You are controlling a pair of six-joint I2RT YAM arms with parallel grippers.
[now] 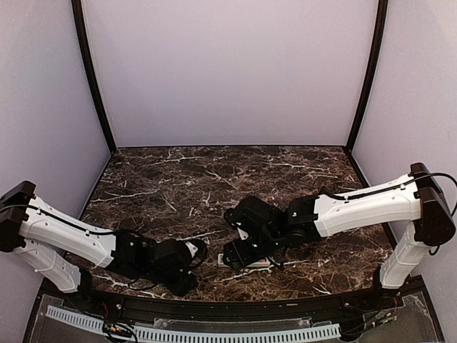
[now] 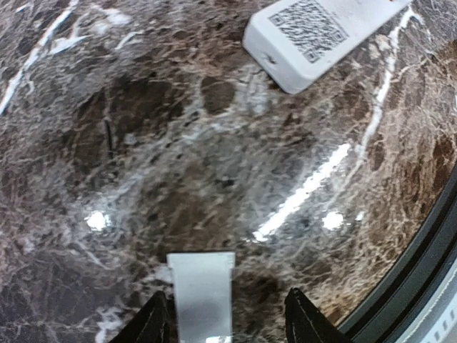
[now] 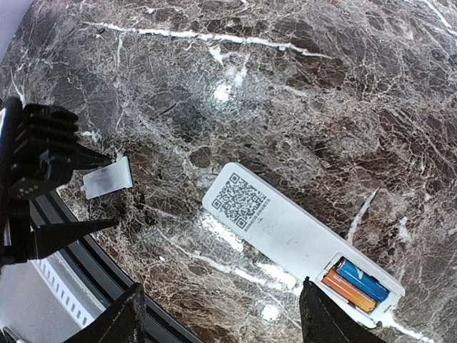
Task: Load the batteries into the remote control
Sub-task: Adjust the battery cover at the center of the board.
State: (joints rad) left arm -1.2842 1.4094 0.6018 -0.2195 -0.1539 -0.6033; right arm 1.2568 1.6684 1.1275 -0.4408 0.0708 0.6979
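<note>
— While the left gripper [image 2: 227,293] was low over the marble table [image 2: 214,157], how did its jaws stand?
— Partway apart, wider than the pale-grey cover [image 2: 202,300] lying flat between them at 6 o'clock of the left wrist view. One finger [image 2: 153,325] was just beside the cover's long edge; touching or not, couldn't tell. The other stood clear, with bare marble in the gap. No grip on it.
— Right gripper?
— The right gripper [image 3: 222,286] was spread wide with nothing between its jaws, hanging above the table. Its 5 o'clock finger [image 3: 321,314] lined up near the long edge of the remote control [image 3: 278,225]; contact couldn't be judged.
— And where was the remote control?
— It lay flat, back up, running from the centre of the right wrist view out to 5 o'clock. The code sticker [image 3: 243,201] was at its 10 o'clock end. The compartment at the 5 o'clock end was uncovered, and the batteries [image 3: 364,280] sat inside, blue and orange, side by side, lengthwise.
— Cover relative to it?
— Apart, not touching, at 9 o'clock of the remote control in that view, between the left gripper's black fingers. From the left wrist, the sticker end showed at 1 o'clock.
— Overhead?
— Both grippers were close together near the table's 6 o'clock edge, the left nearer 7. A white sliver of the remote control showed under the right one.
</note>
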